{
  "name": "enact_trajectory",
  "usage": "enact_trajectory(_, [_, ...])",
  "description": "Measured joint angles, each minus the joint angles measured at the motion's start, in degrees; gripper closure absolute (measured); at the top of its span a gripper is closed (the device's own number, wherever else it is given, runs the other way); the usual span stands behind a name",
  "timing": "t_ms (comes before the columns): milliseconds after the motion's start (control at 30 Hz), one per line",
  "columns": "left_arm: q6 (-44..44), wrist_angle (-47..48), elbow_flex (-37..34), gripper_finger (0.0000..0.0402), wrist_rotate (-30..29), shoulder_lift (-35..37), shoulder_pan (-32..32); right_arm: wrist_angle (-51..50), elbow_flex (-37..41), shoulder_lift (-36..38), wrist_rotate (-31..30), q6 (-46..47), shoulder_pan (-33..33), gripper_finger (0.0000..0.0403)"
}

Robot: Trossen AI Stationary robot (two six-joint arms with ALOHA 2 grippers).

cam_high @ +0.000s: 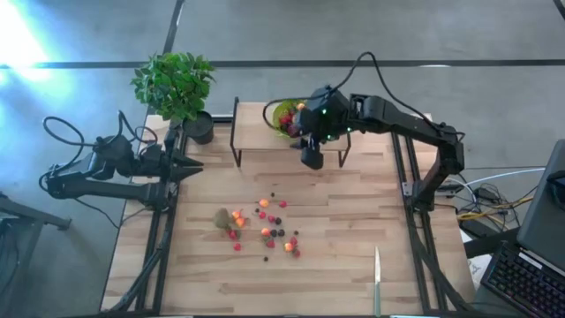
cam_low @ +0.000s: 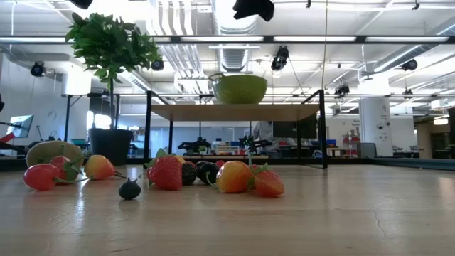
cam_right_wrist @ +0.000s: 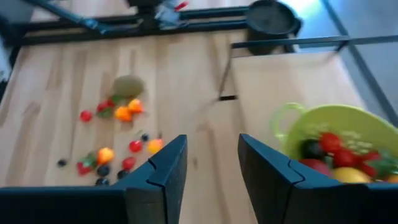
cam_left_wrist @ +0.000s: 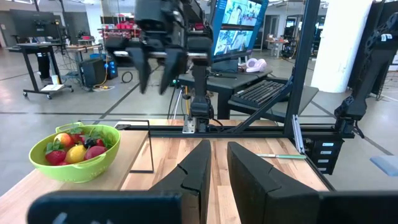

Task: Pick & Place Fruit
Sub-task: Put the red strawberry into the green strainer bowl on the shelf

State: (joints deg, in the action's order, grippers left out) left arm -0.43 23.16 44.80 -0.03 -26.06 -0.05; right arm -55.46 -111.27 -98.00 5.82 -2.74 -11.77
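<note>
R gripper (cam_high: 311,159) empty beside bowl (cam_high: 281,113), fruit (cam_high: 265,225) mid-table

Overhead looks straight down, low camera level across; both share the bowl (cam_high: 284,116).

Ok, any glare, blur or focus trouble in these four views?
High view: strong glare at the upper left corner, table evenly lit. Low view: bright ceiling lights wash out the top; the near fruit is sharp. Right wrist view: blurred throughout, the scattered fruit and bowl smeared. Left wrist view: the left tool is soft up close, the right tool blurred.
</note>
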Motion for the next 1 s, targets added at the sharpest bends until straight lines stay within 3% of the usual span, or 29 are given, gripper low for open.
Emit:
enact_trajectory(267, [0.00,0.01,0.02,0.0339,0.00,0.00,0.04,-1.81,3.58,0.00,0.09,-0.61,7.07,0.0274])
enact_trajectory(633, [0.00,0.02,0.01,0.0339,0.00,0.00,0.04,-3.46,16.17,0.11,0.25,4.37,18.66,0.0232])
enact_trajectory(1000, [0.00,0.02,0.02,0.0339,0.00,0.00,0.04,16.89,33.01,0.11,0.25,8.03,28.60,0.0213])
